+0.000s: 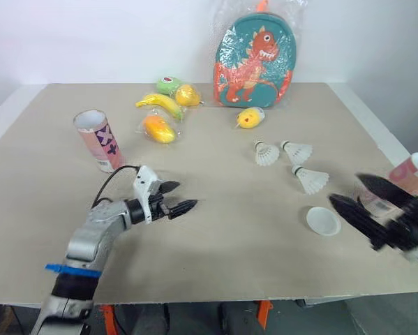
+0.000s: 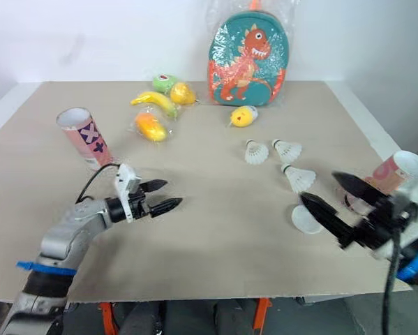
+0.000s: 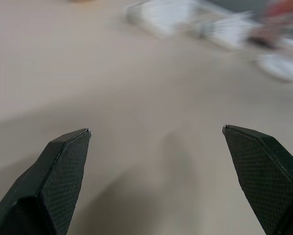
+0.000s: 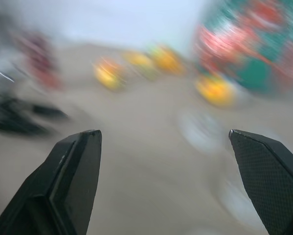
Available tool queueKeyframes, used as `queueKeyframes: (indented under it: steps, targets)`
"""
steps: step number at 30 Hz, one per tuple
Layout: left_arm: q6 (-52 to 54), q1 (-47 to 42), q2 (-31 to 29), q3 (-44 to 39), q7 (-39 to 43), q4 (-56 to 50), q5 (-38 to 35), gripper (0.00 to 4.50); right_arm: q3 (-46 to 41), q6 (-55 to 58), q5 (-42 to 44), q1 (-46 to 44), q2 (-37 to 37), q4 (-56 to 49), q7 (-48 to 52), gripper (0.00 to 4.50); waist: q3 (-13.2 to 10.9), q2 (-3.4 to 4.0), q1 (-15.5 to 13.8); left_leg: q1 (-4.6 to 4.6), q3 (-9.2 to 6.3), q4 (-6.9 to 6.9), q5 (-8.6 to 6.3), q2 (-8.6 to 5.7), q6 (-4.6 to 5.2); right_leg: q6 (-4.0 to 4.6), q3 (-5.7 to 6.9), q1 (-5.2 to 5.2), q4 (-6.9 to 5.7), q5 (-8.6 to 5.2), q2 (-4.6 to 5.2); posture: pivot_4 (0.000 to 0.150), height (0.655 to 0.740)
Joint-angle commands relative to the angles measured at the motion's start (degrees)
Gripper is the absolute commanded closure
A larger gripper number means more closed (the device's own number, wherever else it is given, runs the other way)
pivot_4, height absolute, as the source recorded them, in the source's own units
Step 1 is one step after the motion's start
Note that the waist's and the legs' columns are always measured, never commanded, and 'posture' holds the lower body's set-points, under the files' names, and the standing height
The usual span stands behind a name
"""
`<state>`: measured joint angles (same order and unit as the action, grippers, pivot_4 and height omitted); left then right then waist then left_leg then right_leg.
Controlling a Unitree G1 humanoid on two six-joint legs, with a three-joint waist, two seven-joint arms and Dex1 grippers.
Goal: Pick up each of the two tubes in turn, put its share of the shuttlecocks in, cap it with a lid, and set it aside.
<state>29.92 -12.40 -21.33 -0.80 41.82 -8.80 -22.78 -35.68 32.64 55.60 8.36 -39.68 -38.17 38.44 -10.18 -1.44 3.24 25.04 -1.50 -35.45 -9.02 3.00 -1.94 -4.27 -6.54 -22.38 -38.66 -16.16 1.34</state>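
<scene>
A pink patterned tube (image 1: 99, 140) stands tilted at the table's left, open end up. A second pink tube (image 1: 408, 176) stands at the right edge, partly behind my right gripper (image 1: 350, 195), which is open and empty. Three white shuttlecocks (image 1: 266, 153) (image 1: 296, 151) (image 1: 311, 180) lie right of centre. A white lid (image 1: 323, 220) rests on the table just left of the right gripper's fingers. My left gripper (image 1: 177, 197) is open over bare table, to the right of the left tube.
At the back stand a dinosaur backpack (image 1: 255, 61) in plastic, a banana (image 1: 160, 104), a green fruit (image 1: 169, 85), yellow fruits (image 1: 188, 95) (image 1: 250, 117) and an orange fruit (image 1: 158, 128). The table's front edge (image 1: 215, 296) runs near both arms.
</scene>
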Motion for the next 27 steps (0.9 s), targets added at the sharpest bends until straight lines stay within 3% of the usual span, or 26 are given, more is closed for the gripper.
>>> queueKeyframes:
  steps: [1, 5, 12, 27]
  targets:
    - [-0.9, 4.2, -0.4, -1.8, -4.1, -6.8, 0.8, 0.0, 7.0, -0.5, -0.8, -3.9, 1.5, -0.3, -2.3, 0.05, 0.0, -0.03, -0.8, 0.07, -0.08, 0.02, 0.0, -0.05, -0.01, -0.04, 0.01, 0.0, 0.0, -0.05, 0.0, 0.15, 0.7347]
    - [-8.0, 9.7, 4.3, -6.9, -17.4, -7.3, 6.7, 0.0, 22.0, -2.2, -9.3, -12.2, 5.0, 5.7, -1.6, 0.05, 0.0, -0.03, -1.1, 0.12, -0.12, 0.07, -0.08, -0.07, -0.12, -0.07, 0.07, 0.02, 0.17, -0.02, 0.03, 0.15, 0.7347]
    - [-12.6, 6.9, 6.8, -12.8, -29.3, 0.6, 11.1, 0.0, 31.8, -4.3, -15.2, -18.2, 8.9, 8.5, -0.6, 0.05, 0.0, -0.03, -1.4, 0.15, -0.13, 0.13, -0.08, -0.06, -0.12, -0.14, 0.1, 0.04, 0.3, 0.16, 0.0, 0.15, 0.7347]
    - [-22.5, -11.3, 2.9, -13.5, -28.0, 27.7, 12.1, 0.0, 33.9, -4.6, -18.9, -17.0, 10.7, 5.7, -2.2, 0.05, 0.0, -0.02, -1.7, 0.14, -0.18, 0.08, -0.01, -0.04, -0.11, -0.33, 0.18, 0.11, 0.41, 0.32, -0.05, 0.15, 0.7347]
